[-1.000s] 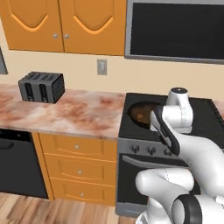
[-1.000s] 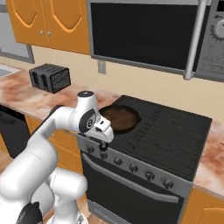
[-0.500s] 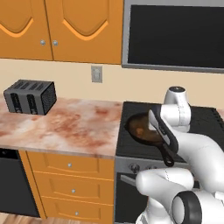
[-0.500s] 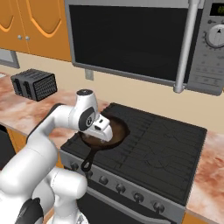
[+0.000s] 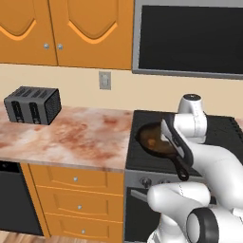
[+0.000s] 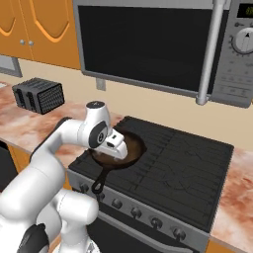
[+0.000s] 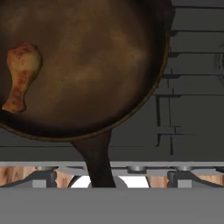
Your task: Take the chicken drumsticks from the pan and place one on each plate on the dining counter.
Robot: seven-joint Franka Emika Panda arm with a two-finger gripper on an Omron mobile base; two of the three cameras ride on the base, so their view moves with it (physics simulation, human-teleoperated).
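No readable text; the microwave dial (image 6: pixel 243 40) markings seem too blurred.

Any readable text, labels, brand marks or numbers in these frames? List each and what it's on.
No text reads clearly in these frames.
Microwave display: faint green marks at the top corner, cut off by the frame edge and too small to read.
Microwave dial: tick marks around it, no legible numbers.
Stove knobs: no markings to be made out.
Toaster, pan: no labels.

Drumstick (image 7: pixel 20 74) in pan (image 7: pixel 100 52) on stove (image 6: pixel 188 168).
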